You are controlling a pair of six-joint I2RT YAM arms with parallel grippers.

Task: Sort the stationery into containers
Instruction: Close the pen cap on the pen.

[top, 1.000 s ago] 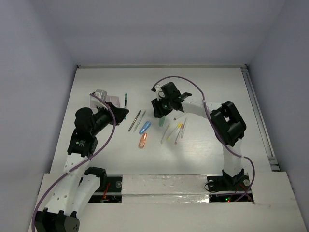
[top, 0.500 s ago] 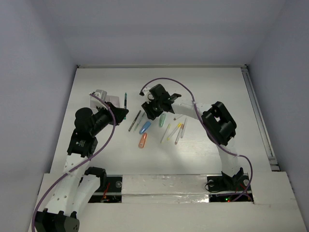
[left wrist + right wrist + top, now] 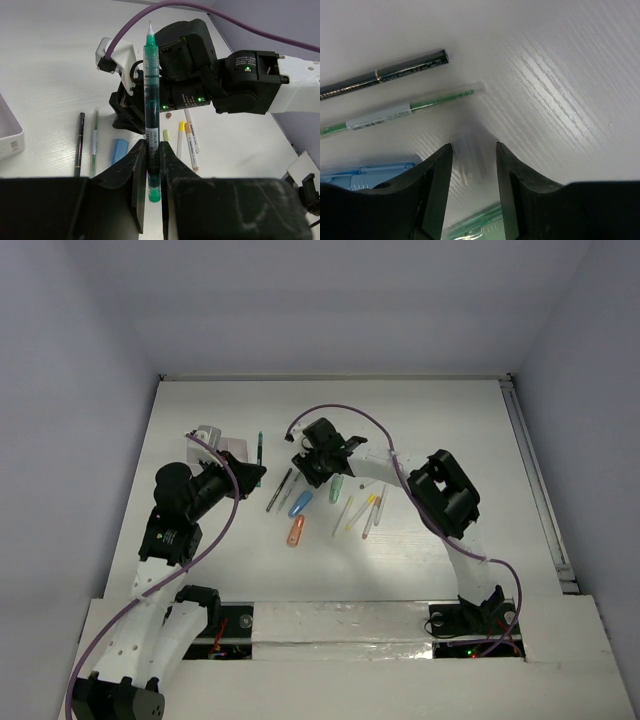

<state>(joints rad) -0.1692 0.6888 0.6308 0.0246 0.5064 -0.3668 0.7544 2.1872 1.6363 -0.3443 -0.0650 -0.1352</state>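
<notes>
My left gripper [image 3: 153,150] is shut on a green pen [image 3: 150,95] that sticks up out of its jaws; the top view shows it [image 3: 260,446] held beside the white tray [image 3: 213,437]. My right gripper [image 3: 472,150] is open, low over the table among the stationery [image 3: 308,470]. A blurred clear piece [image 3: 469,157] lies between its fingertips. A dark pen [image 3: 385,74], a thin green pen [image 3: 405,112] and a blue marker [image 3: 365,176] lie to its left. A green marker [image 3: 482,225] lies under it.
More stationery lies in the middle of the table: an orange marker [image 3: 296,530], a green marker [image 3: 335,490] and several white and yellow pens [image 3: 365,512]. The tray's corner shows at the left edge of the left wrist view [image 3: 11,140].
My right gripper has moved left from beside the green marker towards the dark pen and the blue marker. The left arm and its green pen have not moved.
</notes>
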